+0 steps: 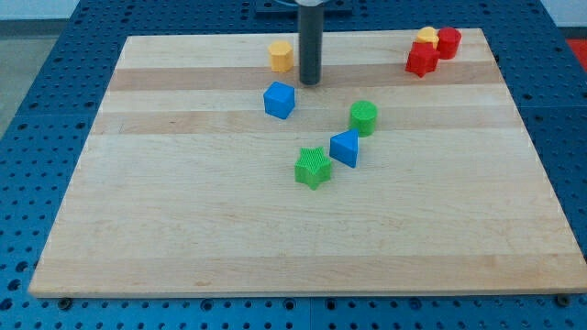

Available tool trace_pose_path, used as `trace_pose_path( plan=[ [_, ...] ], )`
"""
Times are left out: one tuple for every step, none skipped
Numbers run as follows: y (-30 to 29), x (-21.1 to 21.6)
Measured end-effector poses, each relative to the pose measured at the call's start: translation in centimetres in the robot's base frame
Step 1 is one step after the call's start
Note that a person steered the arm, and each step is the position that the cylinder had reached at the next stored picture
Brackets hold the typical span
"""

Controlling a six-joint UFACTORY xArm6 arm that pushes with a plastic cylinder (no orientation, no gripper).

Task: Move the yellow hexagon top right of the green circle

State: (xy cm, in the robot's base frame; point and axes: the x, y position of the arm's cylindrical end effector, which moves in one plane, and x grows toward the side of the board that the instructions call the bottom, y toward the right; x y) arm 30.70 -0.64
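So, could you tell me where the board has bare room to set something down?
The whole bottom half below the green star is bare, as is the view's left side beyond the blue cube. It is crowded mid-board around the green circle and blue block, and at the top-right red blocks.

Tip (310,81) just right of hexagon (281,56), cube (280,100) below both, circle (364,117) right of cube, star (313,168) lower, wedge (345,148) between circle and star, three-block cluster (431,51) at board (183,238) top right
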Motion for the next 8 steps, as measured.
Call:
trace_pose_path(
  plan=[
    [-4.7,1.2],
    [-8.6,1.8],
    [-10.8,1.8],
    [-9.6,-3.1],
    [-7.5,-5.6],
    [-7.1,-4.7],
    [-3.1,-3.7],
    [5.5,-3.7]
  ],
)
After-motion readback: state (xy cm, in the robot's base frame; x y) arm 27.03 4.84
